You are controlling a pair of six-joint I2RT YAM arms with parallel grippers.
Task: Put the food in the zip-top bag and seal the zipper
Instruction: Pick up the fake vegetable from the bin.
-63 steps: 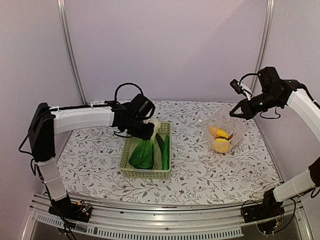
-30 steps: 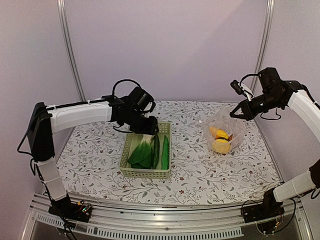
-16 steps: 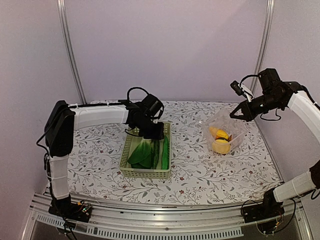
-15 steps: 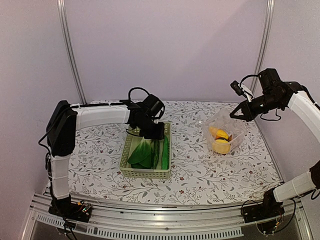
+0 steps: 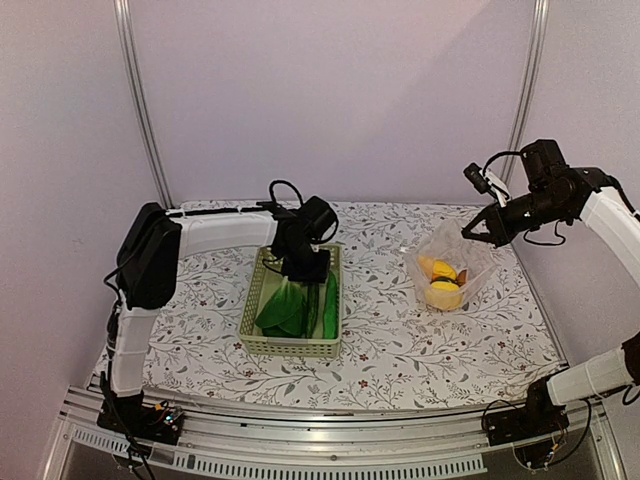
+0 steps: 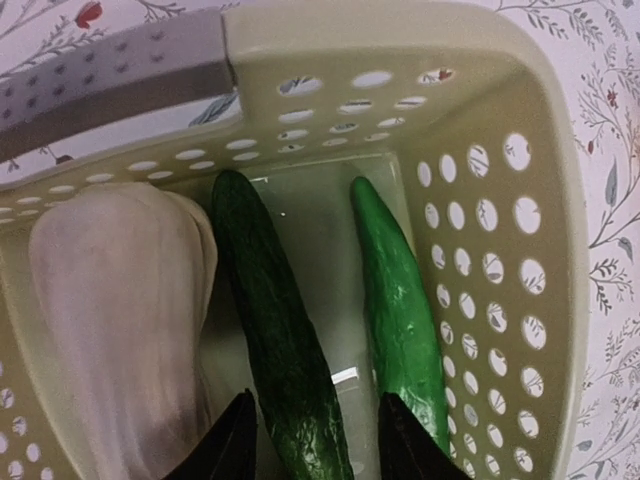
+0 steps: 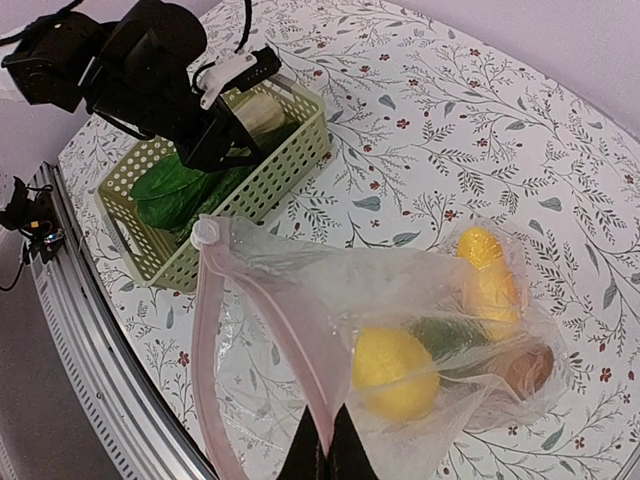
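Observation:
The zip-top bag (image 5: 448, 262) stands at the right and holds two yellow lemon-like fruits (image 7: 395, 370), a brown piece (image 7: 525, 368) and something dark green. My right gripper (image 7: 330, 452) is shut on the bag's mouth edge at the pinkish zipper (image 7: 270, 310) and holds it up; it shows in the top view (image 5: 478, 228). My left gripper (image 6: 315, 450) is open low over the basket's far end (image 5: 305, 268), its fingers on either side of a dark green cucumber (image 6: 275, 340). A brighter cucumber (image 6: 400, 300) lies to its right and the bok choy's white stem (image 6: 120, 300) to its left.
The pale green lattice basket (image 5: 290, 346) sits mid-table, its perforated walls (image 6: 480, 230) close around my left fingers. The bag's round white slider (image 7: 205, 232) sits at the strip's far end. The table's right edge runs just beyond the bag.
My left gripper has moved right along the basket's far end, from over the bok choy to over the cucumbers, and dropped lower. My right gripper keeps holding the bag's edge, hardly moved.

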